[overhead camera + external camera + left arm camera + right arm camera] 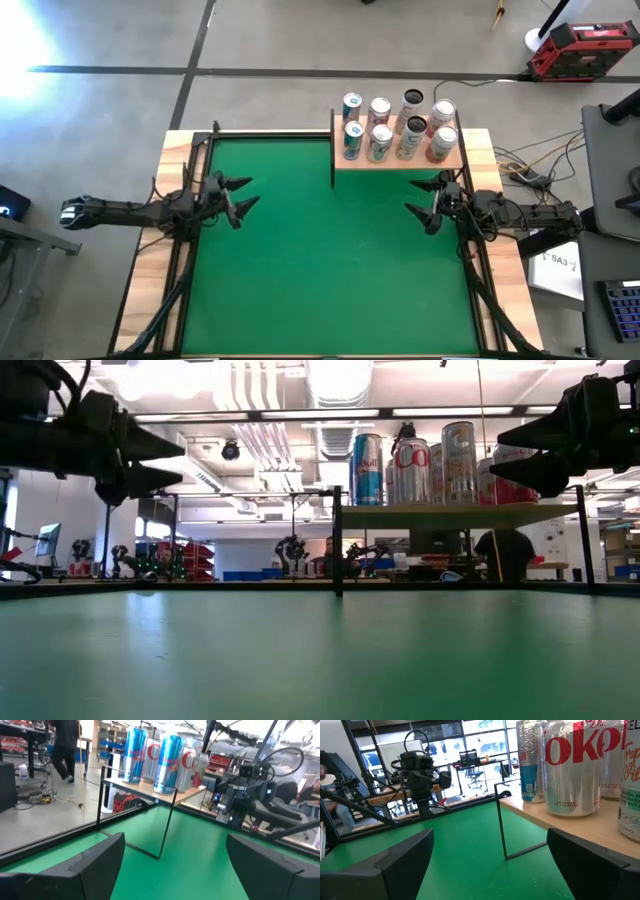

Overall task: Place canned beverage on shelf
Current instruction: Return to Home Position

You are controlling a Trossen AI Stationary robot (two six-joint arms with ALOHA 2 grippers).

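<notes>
High view showed the left gripper (246, 193) with its dark fingers spread wide and gripping nothing, over the left edge of the green felt table (330, 270). The right gripper (412, 196) mirrored it at the right edge, equally splayed and empty, just in front of the pale-wood shelf on thin black posts (400, 164). Eight drink cans (379, 145) stood on that board in two rows of four. Going home well probably meant drawing the right gripper back level, clear of the near post and the front cans. Right wrist view gave a silver can (572, 767) bearing big red letters "OKE" above "NO SUGAR NO CALORIES". The blue-and-silver cans (167, 762) looked like Red Bull, though I could not read them fully.
</notes>
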